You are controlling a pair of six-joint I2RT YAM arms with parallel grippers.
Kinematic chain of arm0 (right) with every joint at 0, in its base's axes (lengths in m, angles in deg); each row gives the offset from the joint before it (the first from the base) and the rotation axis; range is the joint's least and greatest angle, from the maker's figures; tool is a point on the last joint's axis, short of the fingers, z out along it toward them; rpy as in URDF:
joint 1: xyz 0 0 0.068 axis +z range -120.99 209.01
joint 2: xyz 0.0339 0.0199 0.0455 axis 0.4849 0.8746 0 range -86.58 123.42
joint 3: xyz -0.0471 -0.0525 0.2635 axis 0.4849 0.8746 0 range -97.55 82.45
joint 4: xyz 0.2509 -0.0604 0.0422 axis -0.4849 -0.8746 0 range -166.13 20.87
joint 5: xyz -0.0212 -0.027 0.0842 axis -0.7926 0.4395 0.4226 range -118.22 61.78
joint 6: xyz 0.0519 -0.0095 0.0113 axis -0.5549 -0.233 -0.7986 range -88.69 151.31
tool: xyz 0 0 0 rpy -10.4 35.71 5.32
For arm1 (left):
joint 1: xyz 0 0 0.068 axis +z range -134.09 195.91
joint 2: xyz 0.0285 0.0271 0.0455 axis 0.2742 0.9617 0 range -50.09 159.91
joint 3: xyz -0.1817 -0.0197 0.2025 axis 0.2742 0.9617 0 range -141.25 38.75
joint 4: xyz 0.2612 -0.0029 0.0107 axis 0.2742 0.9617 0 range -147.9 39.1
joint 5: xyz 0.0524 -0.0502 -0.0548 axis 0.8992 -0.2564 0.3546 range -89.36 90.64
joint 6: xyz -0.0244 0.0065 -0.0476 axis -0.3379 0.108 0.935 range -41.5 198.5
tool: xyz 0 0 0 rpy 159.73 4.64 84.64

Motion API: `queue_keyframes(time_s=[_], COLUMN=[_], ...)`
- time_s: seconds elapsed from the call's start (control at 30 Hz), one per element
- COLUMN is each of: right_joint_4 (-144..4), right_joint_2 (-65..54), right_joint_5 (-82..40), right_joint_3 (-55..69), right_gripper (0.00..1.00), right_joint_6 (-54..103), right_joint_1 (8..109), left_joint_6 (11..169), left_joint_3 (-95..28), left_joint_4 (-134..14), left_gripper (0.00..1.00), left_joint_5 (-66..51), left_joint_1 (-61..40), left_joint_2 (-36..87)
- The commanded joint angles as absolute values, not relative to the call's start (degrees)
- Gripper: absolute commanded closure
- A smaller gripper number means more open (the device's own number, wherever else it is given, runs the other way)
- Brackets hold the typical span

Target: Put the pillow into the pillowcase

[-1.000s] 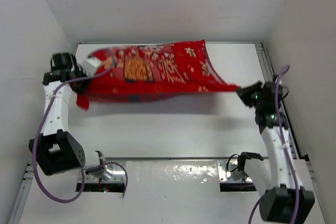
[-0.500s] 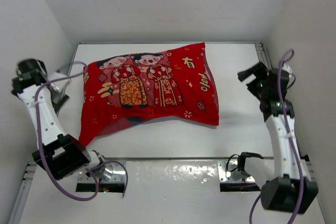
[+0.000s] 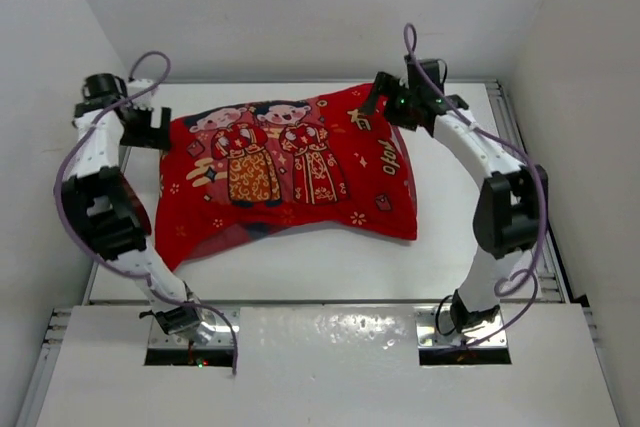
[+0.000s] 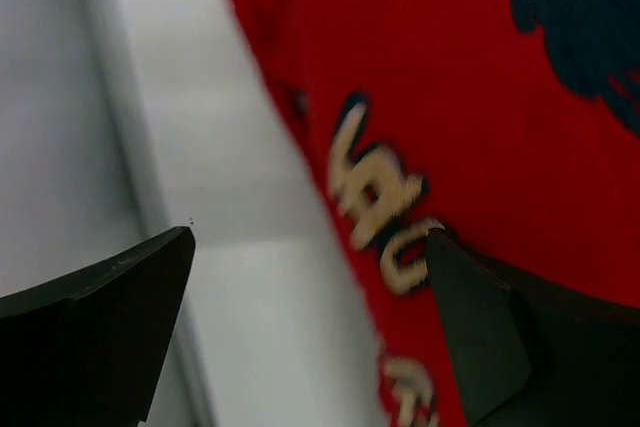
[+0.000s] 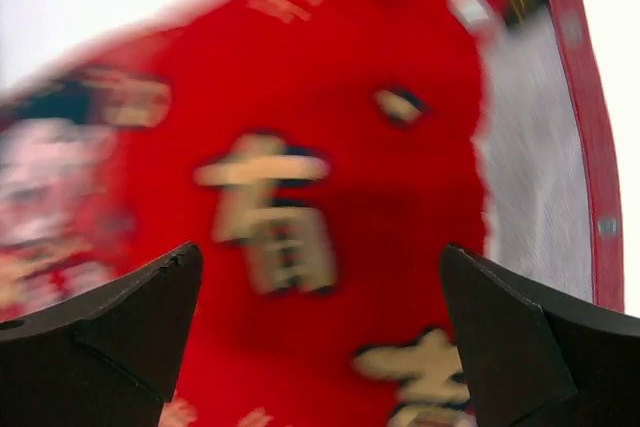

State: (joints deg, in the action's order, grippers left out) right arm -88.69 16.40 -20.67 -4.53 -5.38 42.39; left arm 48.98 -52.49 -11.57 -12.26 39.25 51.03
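Observation:
The red pillowcase (image 3: 290,172) lies plump on the white table (image 3: 450,227), its two cartoon figures facing up. The pillow is inside it. In the top view the pillow is hidden; in the right wrist view white fabric (image 5: 530,187) shows beside a red hem with snaps. My left gripper (image 3: 150,129) hangs open at the case's far left corner. Its fingers straddle the case's edge (image 4: 400,147) and bare table without holding it. My right gripper (image 3: 382,105) is open over the far right corner, above the gold characters (image 5: 270,217).
White walls close in the table on the left, back and right. A metal rail (image 3: 520,137) runs along the right edge. Both arm bases and their cables sit at the near edge (image 3: 320,332).
Both grippers have opened and let go of the pillowcase, which dropped from being stretched in the air to lying flat. Both arms have since swung in to its far corners.

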Motion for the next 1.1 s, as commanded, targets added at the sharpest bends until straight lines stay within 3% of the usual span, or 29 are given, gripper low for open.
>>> queue_keyframes(time_s=[0.0, 0.07, 0.17, 0.2, 0.23, 0.27, 0.3, 0.33, 0.37, 0.57, 0.73, 1.07], right_joint_4=[-86.55, -84.62, -80.58, -79.52, -78.64, -77.06, -76.35, -75.47, -73.9, -78.62, -79.59, -77.13], right_joint_2=[21.07, 22.84, 21.71, 21.09, 20.21, 18.46, 17.4, 16.35, 14.77, 14.93, 14.76, 8.25], right_joint_5=[-20.68, -19.26, -16.89, -16.54, -16.62, -17.14, -18.28, -18.72, -18.99, -20.22, -20.31, -20.84], right_joint_3=[-0.44, 2.55, 8.7, 12.28, 14.23, 16.08, 19.31, 20.83, 22.06, 17.07, 13.19, 19.44], right_gripper=[0.01, 0.01, 0.1, 0.23, 0.23, 0.44, 0.54, 0.6, 0.67, 0.82, 0.85, 0.86], right_joint_6=[-10.96, -10.36, -10.43, -11.05, -11.58, -13.24, -14.12, -14.66, -15.44, -13.17, -12.11, -12.9], right_joint_1=[40.17, 40.08, 39.56, 38.42, 37.71, 36.84, 35.78, 33.77, 32.71, 25.32, 23.82, 21.98], left_joint_6=[56.44, 56.44, 56.44, 56.7, 56.7, 56.96, 57.31, 57.58, 57.67, 59.59, 59.69, 57.93], left_joint_3=[-52.56, -52.04, -52.65, -54.05, -55.1, -56.33, -58.69, -59.76, -60.82, -63.02, -64.78, -63.2], left_joint_4=[-16.41, -18.16, -20.53, -20.89, -20.72, -20.63, -20.19, -19.84, -19.4, -20.71, -20.37, -20.28], left_gripper=[0.0, 0.02, 0.3, 0.49, 0.58, 0.69, 0.9, 0.96, 0.98, 0.99, 0.99, 0.98], left_joint_5=[-15.52, -16.32, -16.41, -16.06, -16.49, -17.28, -17.37, -17.46, -17.38, -15.27, -14.3, -12.28], left_joint_1=[34.82, 32.36, 28.84, 27.18, 26.38, 25.5, 23.84, 22.95, 22.16, 19.43, 18.73, 16.53], left_joint_2=[56.85, 58.27, 60.64, 62.57, 63.45, 64.59, 66.35, 67.23, 68.46, 69.44, 69.27, 66.89])
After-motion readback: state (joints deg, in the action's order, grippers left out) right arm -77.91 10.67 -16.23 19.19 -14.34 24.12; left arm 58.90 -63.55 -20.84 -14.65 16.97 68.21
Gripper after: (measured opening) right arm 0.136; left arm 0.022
